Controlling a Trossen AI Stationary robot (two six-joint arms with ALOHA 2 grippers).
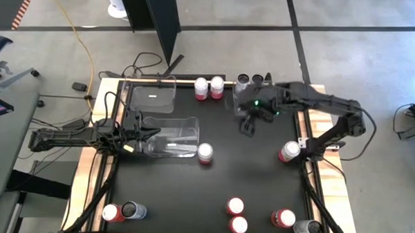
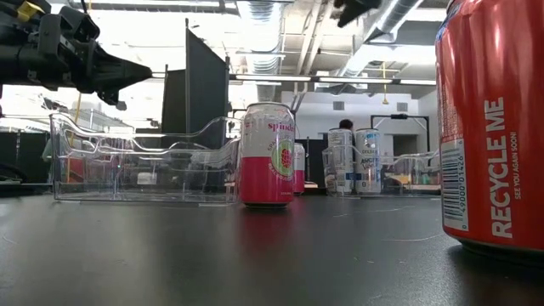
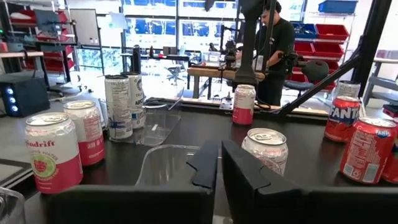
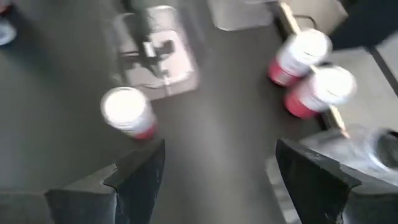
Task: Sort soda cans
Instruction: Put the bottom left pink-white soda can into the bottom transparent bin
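The black worktop [image 1: 212, 179] carries everything. Two clear bins lie on its left half: one [image 1: 153, 95] at the far edge, the other [image 1: 171, 136] nearer the middle. A third bin [image 1: 244, 97] stands at the far edge, right of centre, partly under the right arm.

The left arm [image 1: 68, 136] reaches in from the left, its gripper [image 1: 146, 134] over the middle bin, fingers [image 3: 249, 180] pressed together and holding nothing. A pink can [image 1: 205, 152] stands just outside that bin's near right corner; in the left wrist view it sits just beyond the fingertips, apart from them.

The right arm [image 1: 318, 106] stretches from the right edge toward the far centre. Its gripper [image 1: 249, 123] hangs above the worktop with fingers [image 4: 140, 174] spread wide and empty; no can is between them.

Two pink cans [image 1: 208, 87] stand together at the far edge, between the far bin and the third one. Two grey cans [image 1: 250, 80] stand at the far edge in the third bin. A pink can [image 1: 288, 151] stands alone near the right edge. At the near edge, two red cans [image 1: 236, 214] sit right of centre, a red can [image 1: 283, 217] and a grey one [image 1: 307, 228] are toward the right corner, and a red can [image 1: 111, 212] touches a dark one [image 1: 133, 211] at the left corner.
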